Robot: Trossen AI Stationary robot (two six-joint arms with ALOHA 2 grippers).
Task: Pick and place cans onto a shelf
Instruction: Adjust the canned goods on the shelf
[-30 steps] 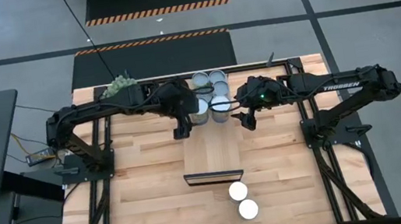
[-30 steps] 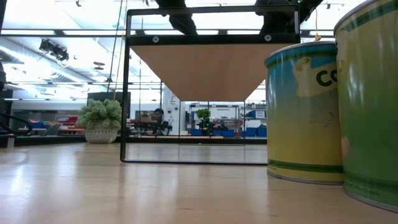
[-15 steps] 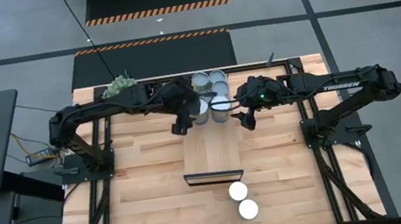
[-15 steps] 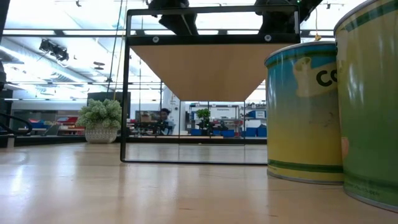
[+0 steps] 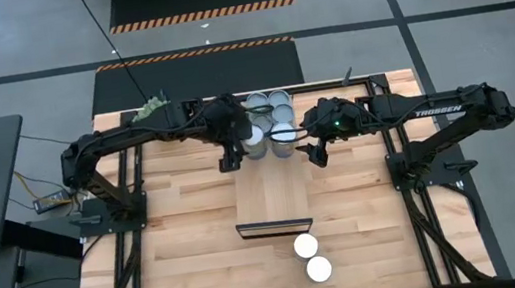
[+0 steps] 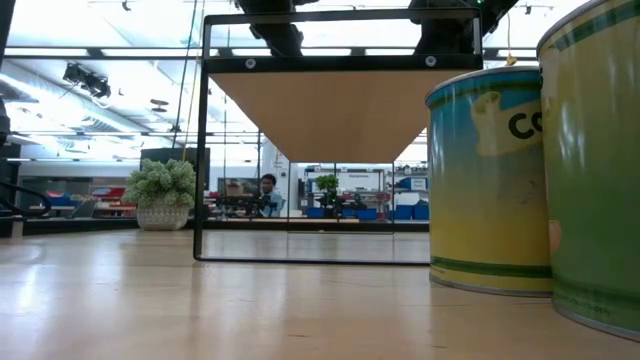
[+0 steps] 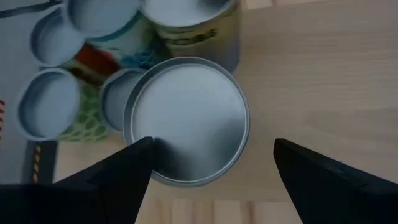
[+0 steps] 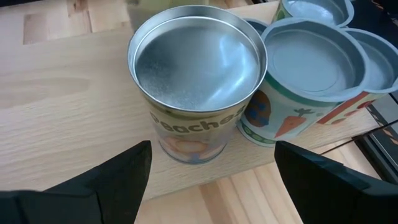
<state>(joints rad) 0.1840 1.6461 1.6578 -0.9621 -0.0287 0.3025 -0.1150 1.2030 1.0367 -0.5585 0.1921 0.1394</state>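
Your left gripper [image 5: 232, 160] hangs with fingers spread over a can [image 7: 186, 121] on the shelf's [image 5: 271, 203] far end. Your right gripper [image 5: 315, 153], likewise spread, faces the peaches can [image 8: 196, 87].

Both arms reach over cans [image 5: 268, 122] clustered at the shelf's [image 5: 271, 198] far end.

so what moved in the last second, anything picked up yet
Only the left arm moved: its left gripper slid along the table's far end toward the cluster of cans on the shelf, partly hiding the green plant ball. Its jaws stayed open, holding nothing. The right gripper stayed put, open beside the cans; the two white-topped cans near the front did not shift.
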